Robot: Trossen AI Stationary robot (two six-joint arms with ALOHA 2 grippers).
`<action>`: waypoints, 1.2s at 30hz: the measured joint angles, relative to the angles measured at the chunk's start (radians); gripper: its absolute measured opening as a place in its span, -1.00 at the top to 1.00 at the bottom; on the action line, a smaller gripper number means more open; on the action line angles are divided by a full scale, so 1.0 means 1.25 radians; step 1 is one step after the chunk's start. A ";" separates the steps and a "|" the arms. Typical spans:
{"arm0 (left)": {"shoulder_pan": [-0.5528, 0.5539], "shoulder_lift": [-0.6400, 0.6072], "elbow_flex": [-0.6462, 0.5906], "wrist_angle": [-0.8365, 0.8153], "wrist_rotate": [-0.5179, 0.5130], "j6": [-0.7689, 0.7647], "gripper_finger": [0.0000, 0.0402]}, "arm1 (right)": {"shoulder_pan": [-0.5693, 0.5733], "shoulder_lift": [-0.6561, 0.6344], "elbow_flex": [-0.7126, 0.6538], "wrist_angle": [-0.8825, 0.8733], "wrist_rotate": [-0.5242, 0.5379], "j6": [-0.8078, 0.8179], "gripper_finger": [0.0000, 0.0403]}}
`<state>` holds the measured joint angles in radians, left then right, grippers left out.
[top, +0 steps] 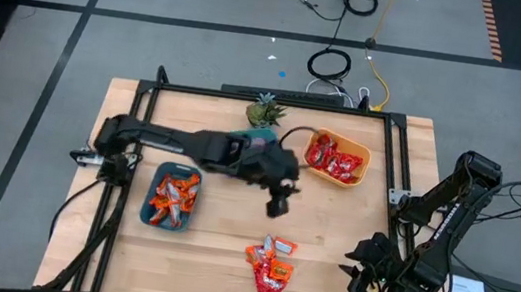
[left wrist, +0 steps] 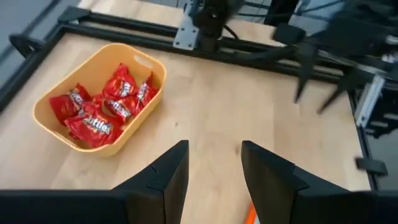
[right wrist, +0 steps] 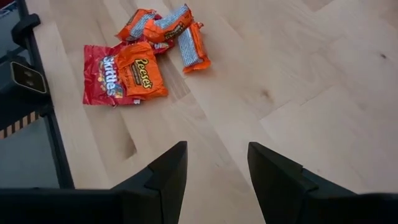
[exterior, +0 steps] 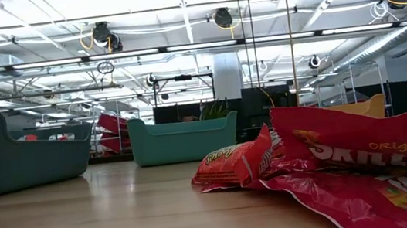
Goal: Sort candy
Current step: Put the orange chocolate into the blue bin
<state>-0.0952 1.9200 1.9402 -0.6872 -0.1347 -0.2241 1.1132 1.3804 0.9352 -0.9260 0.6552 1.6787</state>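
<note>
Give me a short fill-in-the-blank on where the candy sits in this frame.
1. The yellow bowl holds only ____ packets.
2. The orange packets lie in the ____ bowl.
3. The unsorted pile lies on the bare ____.
4. The left gripper hovers with jaws ____ and empty.

Missing: red; blue; table; open

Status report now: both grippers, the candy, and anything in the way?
Left gripper open, empty, above mid-table. Right gripper open, empty, waiting at table's right edge. Unsorted candy pile near front edge, nothing blocking it.
</note>
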 joint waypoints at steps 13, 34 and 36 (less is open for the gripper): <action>-0.160 -0.246 -0.371 0.138 -0.149 -0.092 0.22 | -0.042 0.000 0.000 0.001 0.001 -0.008 0.21; -0.285 -0.535 -0.869 0.371 -0.277 -0.359 0.22 | -0.153 0.000 0.000 0.079 0.006 -0.172 0.21; -0.284 -0.535 -0.869 0.367 -0.277 -0.355 0.22 | -0.161 0.000 0.000 0.072 0.006 -0.186 0.20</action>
<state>-0.4500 1.2510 0.8539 -0.2280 -0.4805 -0.6673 0.9126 1.3808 0.9352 -0.8361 0.6631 1.4458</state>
